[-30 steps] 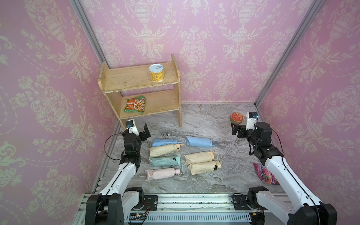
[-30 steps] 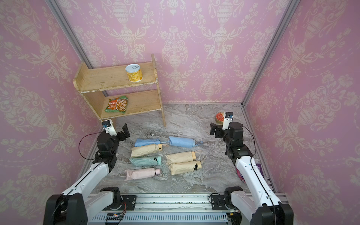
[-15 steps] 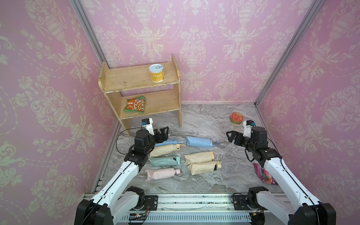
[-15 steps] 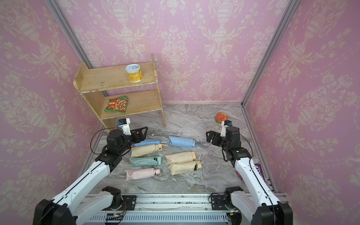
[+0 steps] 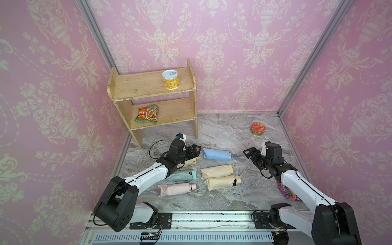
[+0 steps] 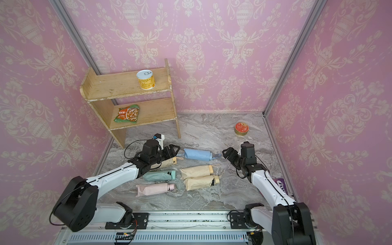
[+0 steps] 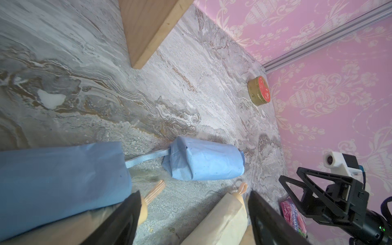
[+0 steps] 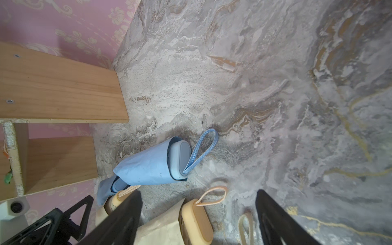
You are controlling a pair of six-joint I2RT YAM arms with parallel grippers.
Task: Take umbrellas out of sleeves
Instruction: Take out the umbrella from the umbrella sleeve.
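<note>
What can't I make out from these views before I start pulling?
- Leftmost light blue sleeve: hidden behind the left arm in both top views; cut off by the frame edge in the left wrist view.
- Beige umbrella beside it: only the handle end shows past that arm in a top view.
- Packet by the right arm: mostly covered by it in both top views.

Cluster, 10 o'clock: left gripper (image 5: 196,149) and left arm (image 5: 146,175) cover one light blue sleeve (image 7: 59,180) in both top views; the left wrist frame cuts it off.
Beige sleeve (image 5: 189,162) beneath: only the handle end shows.
Mint umbrella (image 5: 183,175): 9 o'clock end under the arm.
Table, 4 o'clock: packet (image 5: 286,192) mostly under right arm (image 5: 301,186), print unreadable.
</note>
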